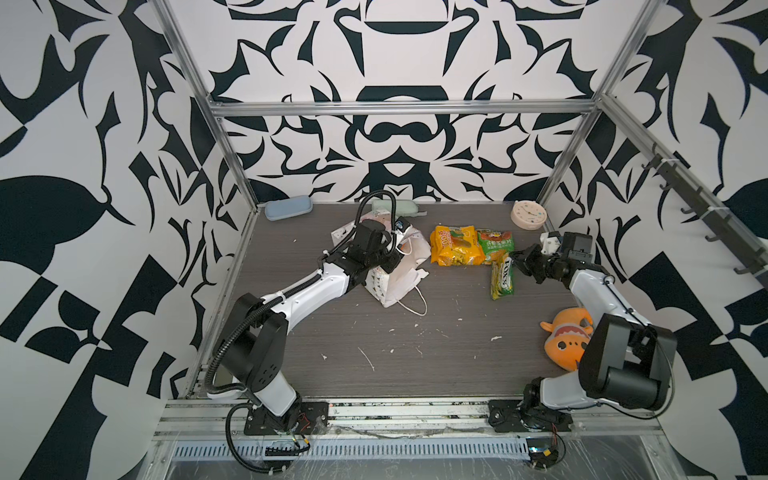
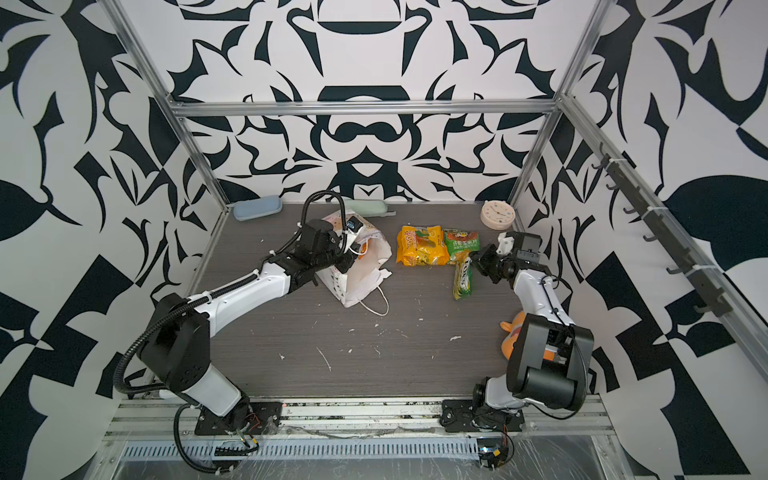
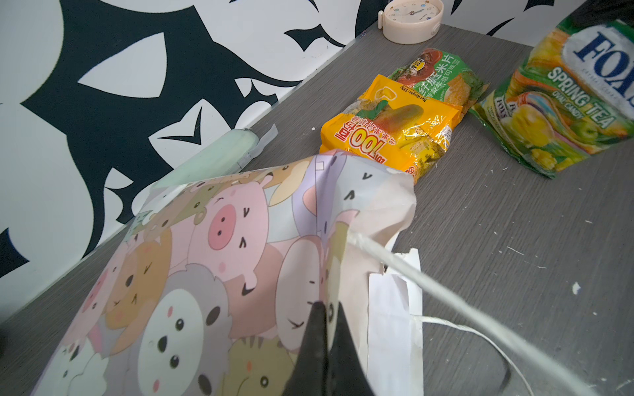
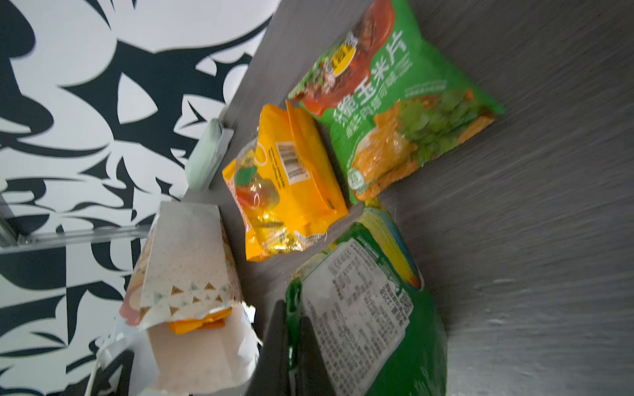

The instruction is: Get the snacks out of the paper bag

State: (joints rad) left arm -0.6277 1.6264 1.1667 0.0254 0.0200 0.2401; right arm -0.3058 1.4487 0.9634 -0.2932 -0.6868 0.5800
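Both top views look down from high above the near edge of the table [image 1: 415, 332] toward the far wall [image 1: 395, 145], wide enough to show you the whole tabletop. Your left wrist camera sits close over the paper bag [image 3: 206, 274], facing far right toward the clock [image 3: 411, 20]. Your right wrist camera hugs the candy packet [image 4: 360, 308], facing left. Both wrist views share the yellow packet [image 3: 387, 137] and the paper bag.

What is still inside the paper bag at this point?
Through the paper bag's open mouth, the right wrist view shows orange packet edges inside. How many packets, and anything deeper, is hidden by the bag's walls.
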